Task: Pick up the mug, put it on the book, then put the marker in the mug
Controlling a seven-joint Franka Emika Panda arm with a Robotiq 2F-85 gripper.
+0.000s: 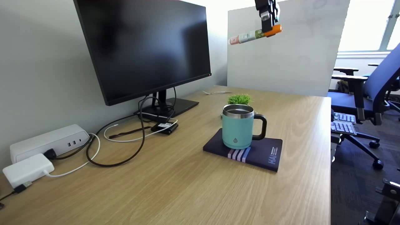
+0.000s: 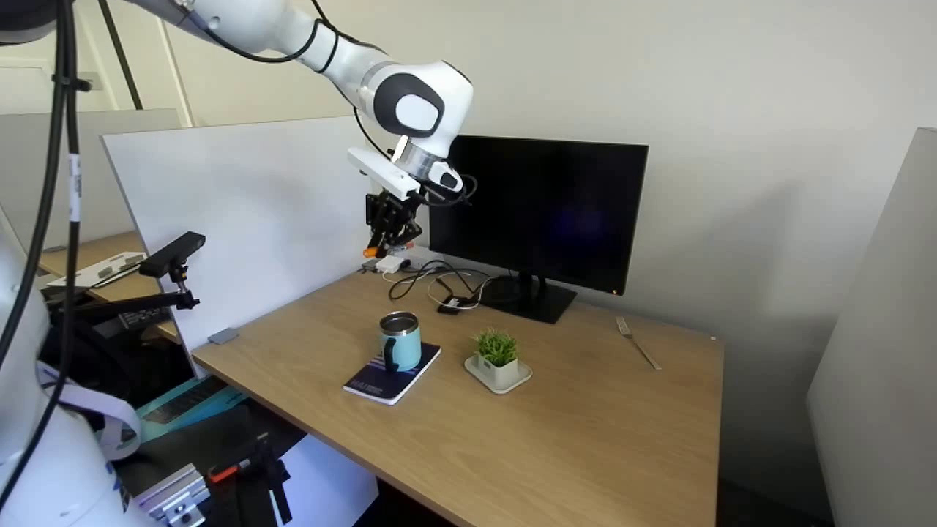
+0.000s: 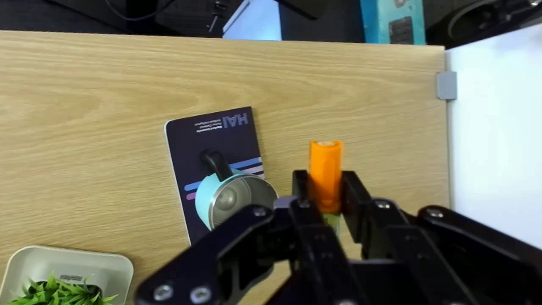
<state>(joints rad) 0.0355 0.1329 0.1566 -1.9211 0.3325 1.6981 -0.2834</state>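
The teal mug [image 1: 237, 129] stands upright on the dark navy book [image 1: 265, 151], and both also show in an exterior view, the mug [image 2: 407, 351] above the book [image 2: 375, 382]. In the wrist view the open mug [image 3: 205, 195] is partly hidden by a finger linkage, and its black handle lies over the book [image 3: 190, 146]. My gripper [image 1: 267, 29] is shut on the marker [image 1: 248, 37], which has an orange cap and a pale, green-banded body. The marker is held high above the desk, near horizontal and slightly tilted. In the wrist view the orange cap [image 3: 325, 169] sits between the fingertips [image 3: 325, 190].
A small potted plant [image 2: 498, 348] on a pale tray stands beside the book. A monitor [image 2: 542, 212], cables [image 1: 143, 134] and a white power strip [image 1: 50, 142] stand along the wall. A fork [image 2: 638, 344] lies on the desk [image 2: 585, 432]. A white panel [image 2: 256, 219] borders one desk end.
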